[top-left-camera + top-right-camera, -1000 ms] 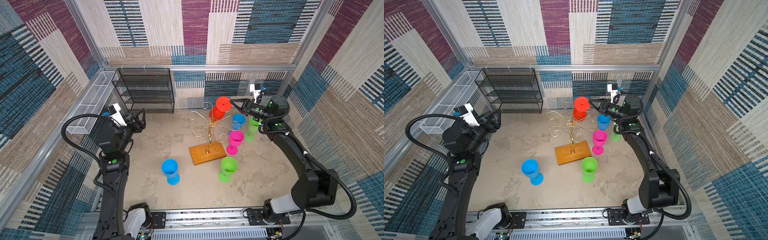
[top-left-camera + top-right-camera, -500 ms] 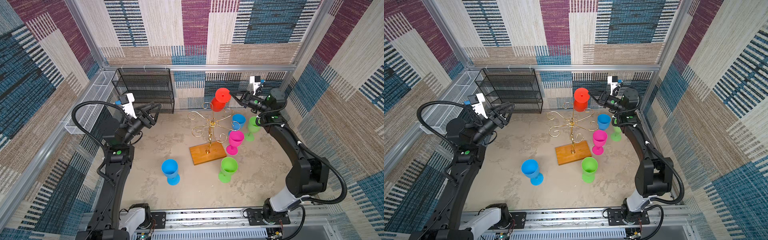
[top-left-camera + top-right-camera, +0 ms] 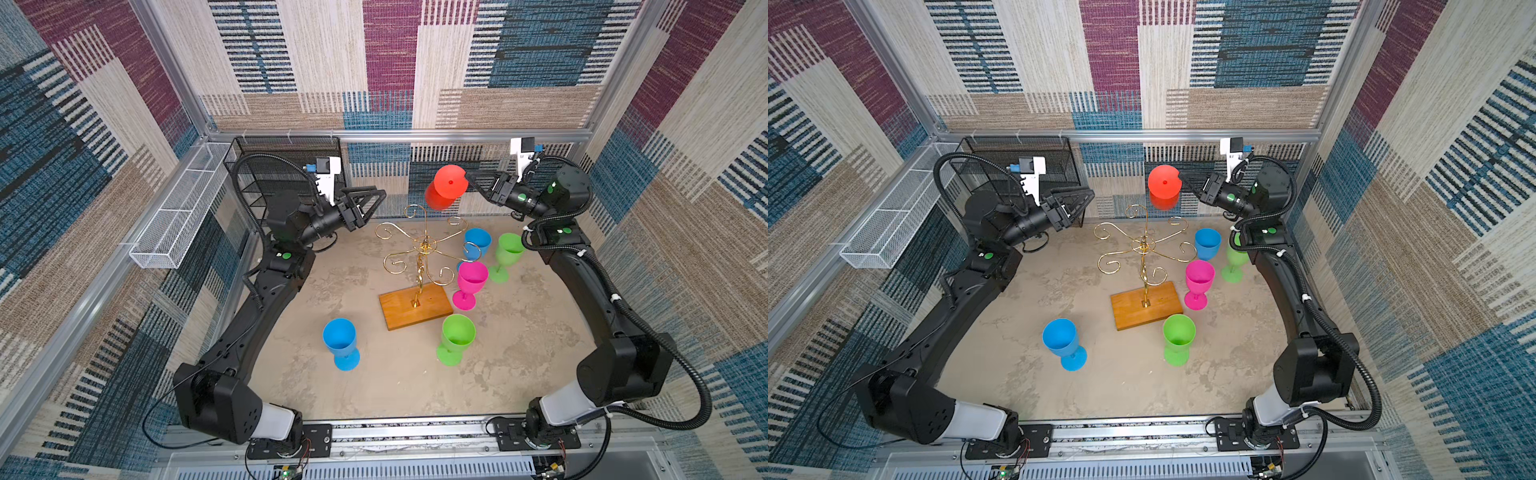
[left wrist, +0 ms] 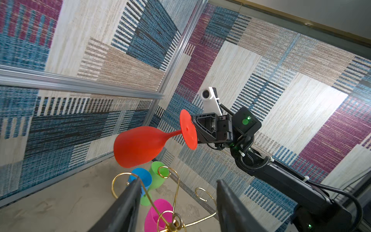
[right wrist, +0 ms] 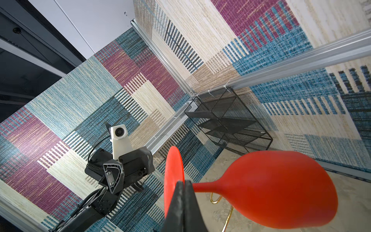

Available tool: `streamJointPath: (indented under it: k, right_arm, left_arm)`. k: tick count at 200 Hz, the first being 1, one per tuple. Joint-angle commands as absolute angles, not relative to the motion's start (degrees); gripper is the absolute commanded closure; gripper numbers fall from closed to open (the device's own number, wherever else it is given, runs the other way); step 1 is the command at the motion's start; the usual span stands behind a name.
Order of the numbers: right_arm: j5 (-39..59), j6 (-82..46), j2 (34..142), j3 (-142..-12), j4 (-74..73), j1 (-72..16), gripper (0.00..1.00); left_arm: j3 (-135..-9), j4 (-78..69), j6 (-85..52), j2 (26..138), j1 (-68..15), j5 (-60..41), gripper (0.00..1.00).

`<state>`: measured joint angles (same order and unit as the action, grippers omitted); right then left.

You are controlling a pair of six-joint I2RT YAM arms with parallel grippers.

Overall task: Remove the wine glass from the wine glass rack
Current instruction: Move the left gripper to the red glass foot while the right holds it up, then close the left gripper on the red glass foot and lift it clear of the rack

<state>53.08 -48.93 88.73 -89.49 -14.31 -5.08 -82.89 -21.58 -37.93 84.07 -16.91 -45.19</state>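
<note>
Right gripper (image 3: 468, 181) is clamping red wine glass (image 3: 445, 189) by its foot above the wine glass rack (image 3: 420, 249); left gripper (image 3: 374, 198) is gaping empty. Next, likely: setting down beside rack.

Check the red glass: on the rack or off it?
Off. The red glass hangs clear of the rack, its foot pinched by the right gripper.

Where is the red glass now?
In both top views the red glass hangs in the air at the back, above the rack, its foot pinched by the right gripper reaching from the right.
</note>
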Motion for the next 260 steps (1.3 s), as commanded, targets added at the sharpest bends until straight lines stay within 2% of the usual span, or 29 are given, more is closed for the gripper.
streamJointPath:
  k: [1, 46, 169, 213, 260]
  right_arm:
    - [52.45, -45.22, 88.18, -91.06, -11.07, -5.13, 1.0]
    - [52.66, -42.69, 86.88, -91.41, -9.28, -5.1, 1.0]
    - [52.65, -39.3, 84.09, -91.42, -7.38, -5.62, 1.0]
    - [52.51, -38.52, 83.59, -91.39, -7.14, -6.06, 1.0]
    - [52.58, -37.29, 83.72, -91.45, -6.13, -6.54, 1.0]
  left_arm:
    - [-87.01, -23.85, -39.46, 87.53, -19.19, -46.25, 0.39]
    - [-93.63, -24.96, -41.35, 94.03, -23.46, -47.34, 0.41]
    - [-104.44, -19.9, -38.69, 103.33, -30.48, -45.23, 0.48]
    - [-106.26, -19.52, -38.85, 104.48, -31.28, -45.79, 0.67]
    - [-105.86, -22.71, -40.88, 104.04, -31.38, -46.43, 0.95]
